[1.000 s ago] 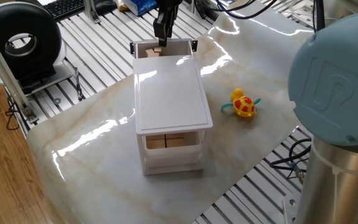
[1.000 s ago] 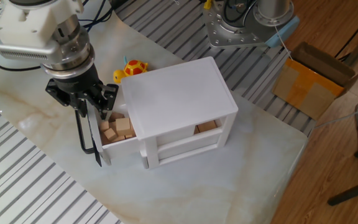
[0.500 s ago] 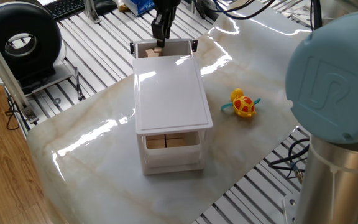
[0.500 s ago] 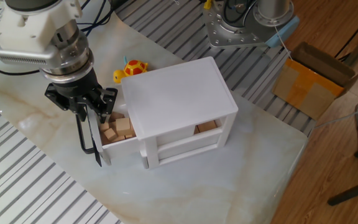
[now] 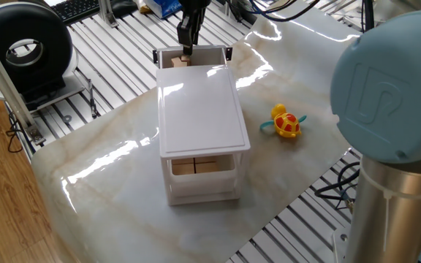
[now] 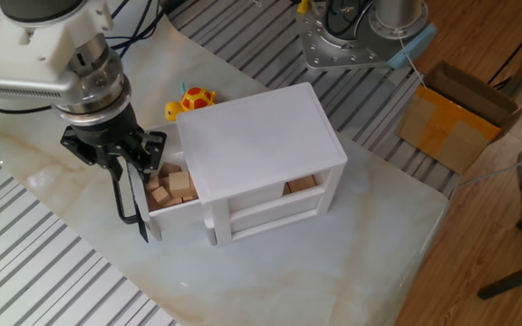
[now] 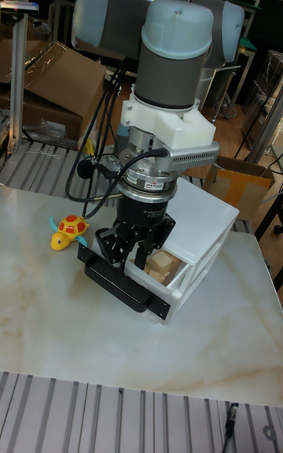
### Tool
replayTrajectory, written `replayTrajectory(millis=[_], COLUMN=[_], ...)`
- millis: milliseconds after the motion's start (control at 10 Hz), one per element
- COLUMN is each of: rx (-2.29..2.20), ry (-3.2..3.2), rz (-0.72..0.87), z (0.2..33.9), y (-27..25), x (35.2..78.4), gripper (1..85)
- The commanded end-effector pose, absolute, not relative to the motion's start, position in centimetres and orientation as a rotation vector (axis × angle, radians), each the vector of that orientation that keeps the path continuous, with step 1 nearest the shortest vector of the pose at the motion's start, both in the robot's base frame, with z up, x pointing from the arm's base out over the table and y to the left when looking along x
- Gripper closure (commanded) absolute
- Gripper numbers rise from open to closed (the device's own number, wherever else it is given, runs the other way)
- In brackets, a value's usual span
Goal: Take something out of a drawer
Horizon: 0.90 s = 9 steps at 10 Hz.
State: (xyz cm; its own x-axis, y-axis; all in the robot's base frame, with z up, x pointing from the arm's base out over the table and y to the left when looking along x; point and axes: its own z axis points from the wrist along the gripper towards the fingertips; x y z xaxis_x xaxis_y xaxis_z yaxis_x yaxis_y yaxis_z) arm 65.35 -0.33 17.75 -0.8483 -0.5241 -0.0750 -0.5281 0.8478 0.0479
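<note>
The white cabinet (image 5: 199,109) has its top drawer (image 5: 209,50) pulled out at the far end. In the other fixed view the drawer (image 6: 176,206) holds several tan wooden cubes (image 6: 181,184). My gripper (image 6: 143,172) hangs over the drawer's left part, fingers pointing down and about half open, with no cube pinched at their tips (image 5: 186,52). The tall view has the gripper (image 7: 141,255) just above the drawer's black front (image 7: 126,286), with loose cubes (image 7: 163,266) beside it.
A yellow-and-red toy (image 5: 286,123) lies on the marble table right of the cabinet. More cubes show in a lower drawer (image 5: 196,166). A black round device (image 5: 28,47) stands at the left, and a cardboard box (image 6: 460,113) sits off the table.
The gripper has sunk slightly and drifted a little away from the cabinet, fingers still about half open. The drawer, loose cubes and toy have not moved.
</note>
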Motion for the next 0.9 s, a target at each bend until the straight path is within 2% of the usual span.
replayTrajectory(millis=[0, 800], rx=[-0.854, -0.924], ry=[2.951, 2.943], rz=[0.126, 0.081], z=[17.9, 18.6], y=[-0.6, -3.0], x=[65.9, 66.1], gripper=[44.3, 46.0])
